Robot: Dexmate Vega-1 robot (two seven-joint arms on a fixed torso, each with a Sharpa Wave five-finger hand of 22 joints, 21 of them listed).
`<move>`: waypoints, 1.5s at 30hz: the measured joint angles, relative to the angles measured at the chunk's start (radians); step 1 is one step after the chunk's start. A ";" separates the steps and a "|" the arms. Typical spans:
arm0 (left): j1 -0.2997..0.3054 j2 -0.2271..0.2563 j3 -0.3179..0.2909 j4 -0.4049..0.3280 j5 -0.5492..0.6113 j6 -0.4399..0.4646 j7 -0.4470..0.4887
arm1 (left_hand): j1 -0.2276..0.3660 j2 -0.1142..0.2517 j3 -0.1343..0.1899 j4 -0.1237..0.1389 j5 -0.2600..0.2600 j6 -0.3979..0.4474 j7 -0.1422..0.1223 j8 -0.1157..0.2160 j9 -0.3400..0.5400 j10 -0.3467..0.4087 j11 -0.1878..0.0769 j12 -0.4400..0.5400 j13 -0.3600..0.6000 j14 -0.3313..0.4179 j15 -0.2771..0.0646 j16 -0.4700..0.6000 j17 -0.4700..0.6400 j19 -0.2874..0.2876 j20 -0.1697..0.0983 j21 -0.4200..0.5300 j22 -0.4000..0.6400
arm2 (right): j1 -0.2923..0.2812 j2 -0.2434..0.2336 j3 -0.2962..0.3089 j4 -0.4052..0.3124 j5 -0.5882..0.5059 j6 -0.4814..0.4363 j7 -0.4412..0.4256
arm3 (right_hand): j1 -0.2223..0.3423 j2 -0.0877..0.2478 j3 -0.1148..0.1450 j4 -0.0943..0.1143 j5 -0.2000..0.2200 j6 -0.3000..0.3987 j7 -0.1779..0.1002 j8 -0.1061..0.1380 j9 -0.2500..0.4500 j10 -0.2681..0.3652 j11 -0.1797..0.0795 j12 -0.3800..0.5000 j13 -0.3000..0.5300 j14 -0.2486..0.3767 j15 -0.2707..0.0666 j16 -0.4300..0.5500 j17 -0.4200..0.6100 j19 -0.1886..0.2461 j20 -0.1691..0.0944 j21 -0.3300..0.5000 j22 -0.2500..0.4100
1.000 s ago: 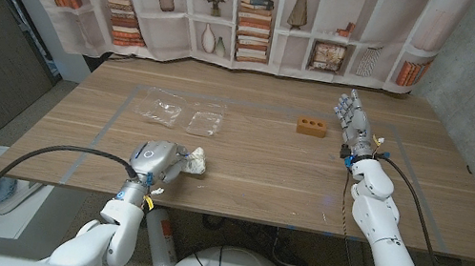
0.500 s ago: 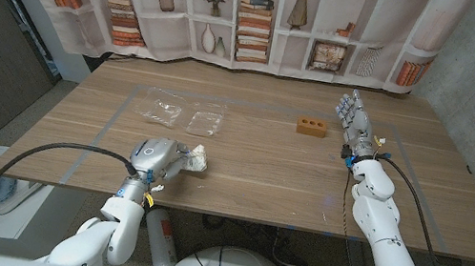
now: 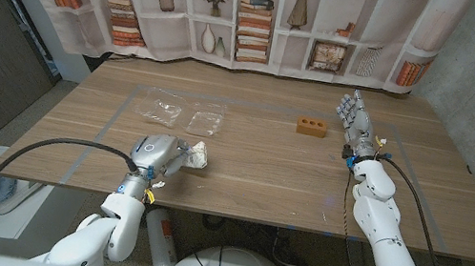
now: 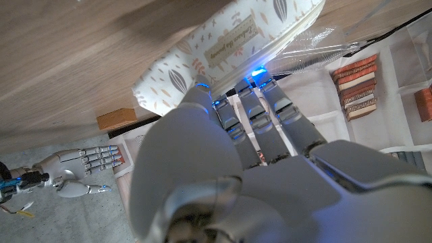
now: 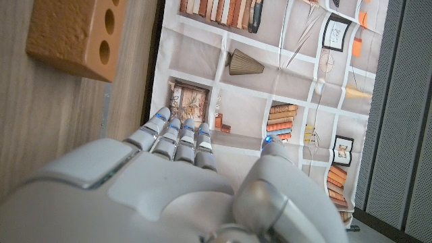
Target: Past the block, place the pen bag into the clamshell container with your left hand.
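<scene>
Your left hand point(image 3: 156, 155) is carrying the pen bag point(image 3: 195, 155) closer to the clamshell container point(image 3: 179, 113), still gripping it, just short of the container. Your right hand point(image 3: 354, 118) is waiting open beside the block point(image 3: 311, 126).

In the head view's lower left, the left hand point(image 3: 156, 155) covers most of the pen bag point(image 3: 196, 155); just one pale end pokes out. In the left wrist view the bag point(image 4: 223, 40) is cut by the top edge, its label print too blurred to read. The clamshell container point(image 3: 178, 112), upper left of the table, is clear plastic, its edges hard to trace. In the right wrist view the block point(image 5: 74, 30) is cut off at the upper left corner.
</scene>
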 measured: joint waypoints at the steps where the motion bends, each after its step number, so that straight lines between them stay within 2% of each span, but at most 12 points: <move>1: -0.001 0.000 0.000 -0.001 0.000 0.000 0.000 | 0.000 0.000 0.000 0.000 0.000 0.002 0.002 0.000 0.000 0.000 0.000 0.000 0.000 0.000 0.000 0.000 0.000 0.000 0.000 0.000 0.000 | 0.000 0.000 0.000 0.000 0.000 0.000 0.000 | 0.000 0.000 0.000 0.000 0.000 0.000 0.000 0.000 0.000 0.000 0.000 0.000 0.000 0.000 0.000 0.000 0.000 0.000 0.000 -0.004 0.000; 45: -0.018 0.030 -0.026 -0.074 0.068 0.042 -0.079 | 0.005 0.005 0.004 0.004 0.000 0.003 0.003 -0.008 0.003 0.002 0.002 -0.011 0.000 0.000 0.000 0.000 0.000 -0.002 -0.002 -0.018 0.000 | 0.002 0.006 0.011 0.004 0.008 0.010 0.004 | 0.000 0.000 -0.004 -0.004 0.000 0.000 0.000 0.000 0.000 0.004 0.004 0.000 0.005 0.000 0.000 0.000 0.000 0.003 0.004 -0.012 0.000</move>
